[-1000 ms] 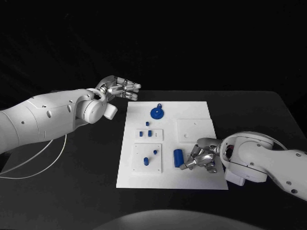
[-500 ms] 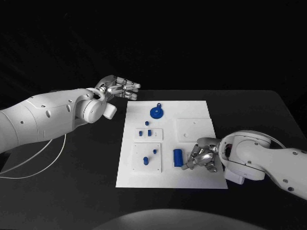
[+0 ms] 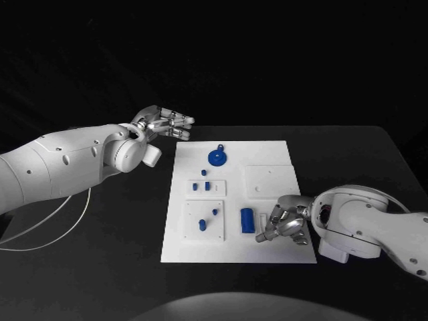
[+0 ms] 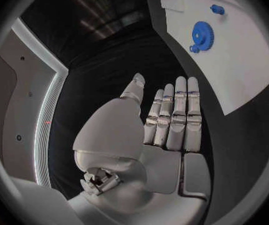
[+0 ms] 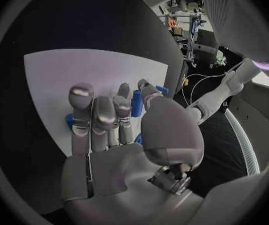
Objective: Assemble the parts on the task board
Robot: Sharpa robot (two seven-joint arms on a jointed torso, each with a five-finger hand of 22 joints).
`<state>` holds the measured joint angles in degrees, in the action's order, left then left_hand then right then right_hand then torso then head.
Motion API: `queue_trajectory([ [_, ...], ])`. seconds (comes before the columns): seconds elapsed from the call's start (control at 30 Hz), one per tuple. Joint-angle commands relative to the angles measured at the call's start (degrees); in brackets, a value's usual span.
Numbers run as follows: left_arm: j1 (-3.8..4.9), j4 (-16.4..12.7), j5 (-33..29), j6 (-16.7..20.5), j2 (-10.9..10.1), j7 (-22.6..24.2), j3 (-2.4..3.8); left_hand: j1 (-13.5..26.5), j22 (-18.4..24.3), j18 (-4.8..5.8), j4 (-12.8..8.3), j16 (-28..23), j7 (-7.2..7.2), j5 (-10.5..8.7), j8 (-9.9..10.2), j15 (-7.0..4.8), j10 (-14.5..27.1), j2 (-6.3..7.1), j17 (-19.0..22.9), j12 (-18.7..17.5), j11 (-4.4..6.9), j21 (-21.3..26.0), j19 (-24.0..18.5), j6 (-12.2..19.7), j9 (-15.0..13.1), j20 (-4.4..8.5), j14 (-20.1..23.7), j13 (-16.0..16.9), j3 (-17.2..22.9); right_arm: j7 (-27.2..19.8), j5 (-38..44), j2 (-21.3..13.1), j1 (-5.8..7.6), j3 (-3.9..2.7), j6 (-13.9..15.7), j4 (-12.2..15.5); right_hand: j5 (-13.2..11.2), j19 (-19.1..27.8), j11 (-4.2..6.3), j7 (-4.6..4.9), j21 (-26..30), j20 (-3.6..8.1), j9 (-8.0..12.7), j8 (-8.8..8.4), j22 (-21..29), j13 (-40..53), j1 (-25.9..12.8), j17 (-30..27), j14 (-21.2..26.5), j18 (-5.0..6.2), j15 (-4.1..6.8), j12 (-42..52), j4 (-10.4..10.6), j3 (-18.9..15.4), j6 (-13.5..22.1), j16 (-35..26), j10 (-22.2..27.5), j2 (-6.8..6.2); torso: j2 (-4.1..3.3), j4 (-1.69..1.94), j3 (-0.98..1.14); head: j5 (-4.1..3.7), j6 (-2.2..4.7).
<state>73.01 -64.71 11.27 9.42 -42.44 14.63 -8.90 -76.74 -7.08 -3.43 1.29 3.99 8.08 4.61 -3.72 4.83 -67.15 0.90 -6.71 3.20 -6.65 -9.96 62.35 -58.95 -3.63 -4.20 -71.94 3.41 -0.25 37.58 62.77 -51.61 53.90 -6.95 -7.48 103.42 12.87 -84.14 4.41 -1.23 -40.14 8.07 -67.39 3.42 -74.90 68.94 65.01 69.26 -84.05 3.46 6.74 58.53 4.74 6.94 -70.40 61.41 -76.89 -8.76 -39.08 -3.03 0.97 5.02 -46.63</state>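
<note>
A white board (image 3: 272, 251) lies on a black table (image 3: 98, 267), carrying small blue parts: a round blue gear (image 3: 218, 158) and a blue cylinder (image 3: 247, 220) among them. Raised white panels (image 3: 205, 220) on the board hold further blue pieces (image 3: 202, 225). Two white arms end in silver hands, left (image 3: 164, 122) and right (image 3: 284, 221). A white cable (image 3: 50, 224) trails beside the left arm.
</note>
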Motion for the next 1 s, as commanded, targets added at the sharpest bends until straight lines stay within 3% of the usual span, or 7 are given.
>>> queue_trajectory([
  [0.03, 0.02, 0.04, 0.17, -0.50, 0.13, 0.60, 0.04, 0.22, 0.08, 0.53, 0.17, -0.01, 0.06, -0.17, 0.06, 0.23, 0.47, 0.13, -0.09, 0.26, 0.06, 0.09, -0.23, 0.48, 0.02, 0.02, 0.05, 0.02, 0.00, -1.49, 0.08, -1.29, 0.04, -1.35, -1.52, 0.84, -0.40, -2.84, -0.09, 0.01, -0.01, 0.14, 0.62, 0.24, -4.69, 0.05, 0.37, -0.08, -0.22, -0.96, 0.21, 0.38, 0.54, 0.03, -0.06, 0.03, -0.10, -0.23, 0.02, -0.08, 0.06, -0.39, 0.26],
  [0.37, 0.00, 0.11, 0.16, -0.10, 0.25, 1.14, 0.03, 0.40, 0.12, 0.53, 0.16, 0.02, 0.07, -0.23, 0.05, 0.23, 0.41, 0.18, -0.11, 0.28, 0.08, 0.08, -0.23, 0.47, 0.01, 0.01, 0.04, 0.03, 0.01, -5.64, -0.87, -5.70, 0.07, -7.56, -4.52, -0.66, 0.73, -2.73, -0.18, 0.09, 0.42, -0.05, 6.60, 0.22, -4.67, 0.82, 0.31, -0.35, -0.23, -0.98, 0.03, 1.16, -2.83, 1.50, 0.39, -0.27, -0.32, 2.87, -0.01, -0.02, 0.17, -0.76, 0.82],
  [0.43, 0.00, 0.07, 0.14, 0.00, 0.22, 1.31, 0.03, 0.45, 0.12, 0.53, 0.16, 0.02, 0.05, -0.28, 0.04, 0.21, 0.30, 0.21, -0.11, 0.30, 0.12, 0.07, -0.22, 0.44, 0.01, 0.02, 0.02, 0.04, -0.02, -5.73, 0.03, -6.46, 0.08, -8.26, -4.31, -1.53, -3.92, -2.72, -0.21, 0.23, 0.43, -0.06, 7.57, 0.15, -4.67, 0.82, 0.67, -0.34, -0.22, -0.97, 0.02, 1.14, -2.99, 2.71, 0.78, -0.25, -0.34, 3.90, 0.01, -0.07, 0.08, -0.86, 0.80],
  [0.47, 0.00, 0.05, 0.13, 0.04, 0.20, 1.39, 0.03, 0.49, 0.12, 0.54, 0.18, 0.02, 0.04, -0.28, 0.04, 0.21, 0.22, 0.20, -0.12, 0.30, 0.14, 0.07, -0.22, 0.41, 0.01, 0.02, 0.02, 0.04, -0.02, -5.75, 0.37, -6.75, 0.08, -8.47, -4.31, -2.00, -8.10, -2.74, -0.28, 0.37, 0.36, -0.06, 8.46, 0.14, -4.69, 0.84, 0.88, -0.34, -0.22, -0.97, -0.01, 1.17, -2.79, 4.43, 1.21, -0.26, -0.37, 4.11, -0.01, -0.09, 0.07, -0.91, 0.81],
  [0.5, 0.00, 0.03, 0.13, 0.07, 0.19, 1.44, 0.03, 0.53, 0.12, 0.54, 0.19, 0.02, 0.03, -0.28, 0.04, 0.20, 0.13, 0.18, -0.12, 0.30, 0.16, 0.07, -0.22, 0.39, 0.01, 0.03, 0.01, 0.04, -0.02, -5.74, 0.54, -6.95, 0.08, -8.60, -4.33, -2.39, -9.82, -2.74, -0.53, 0.46, 0.46, 0.01, 11.45, 1.02, -4.66, 0.87, -0.08, -0.29, -0.20, -0.96, -0.13, 1.12, -0.43, 12.13, 0.84, -0.28, -0.44, 0.25, -0.02, -0.10, 0.08, -0.92, 0.80],
  [0.53, 0.00, 0.01, 0.12, 0.10, 0.18, 1.48, 0.03, 0.56, 0.12, 0.55, 0.19, 0.02, 0.00, -0.29, 0.04, 0.19, -0.02, 0.16, -0.12, 0.31, 0.21, 0.06, -0.21, 0.36, 0.01, 0.04, 0.00, 0.04, -0.03, -5.68, 0.70, -7.13, 0.09, -8.71, -4.31, -2.78, -10.10, -2.75, -0.45, 0.65, 0.41, -0.02, 13.00, 0.49, -4.67, 0.91, -0.30, -0.23, -0.19, -0.97, -0.03, 1.09, 0.46, 14.63, 1.37, -0.29, -0.49, -0.53, -0.04, -0.03, 0.05, -1.01, 0.78],
  [1.0, 0.00, -0.40, 0.09, 0.13, 0.12, 1.70, 0.03, 0.62, 0.12, 0.58, 0.14, 0.02, -0.02, -0.27, 0.04, 0.15, -0.37, 0.10, -0.12, 0.30, 0.30, 0.05, -0.20, 0.34, 0.01, 0.07, -0.04, 0.04, -0.06, -1.82, 8.78, -6.25, -2.37, -9.04, -5.75, -5.96, -10.07, -2.68, -1.18, 2.03, 1.02, -0.46, 17.95, 0.13, -4.53, 0.70, -1.62, -0.20, -0.20, -0.67, -0.57, 0.25, 1.93, 12.48, 4.12, -0.57, 0.06, -1.26, -0.01, 0.15, -0.06, -1.89, 0.65],
])
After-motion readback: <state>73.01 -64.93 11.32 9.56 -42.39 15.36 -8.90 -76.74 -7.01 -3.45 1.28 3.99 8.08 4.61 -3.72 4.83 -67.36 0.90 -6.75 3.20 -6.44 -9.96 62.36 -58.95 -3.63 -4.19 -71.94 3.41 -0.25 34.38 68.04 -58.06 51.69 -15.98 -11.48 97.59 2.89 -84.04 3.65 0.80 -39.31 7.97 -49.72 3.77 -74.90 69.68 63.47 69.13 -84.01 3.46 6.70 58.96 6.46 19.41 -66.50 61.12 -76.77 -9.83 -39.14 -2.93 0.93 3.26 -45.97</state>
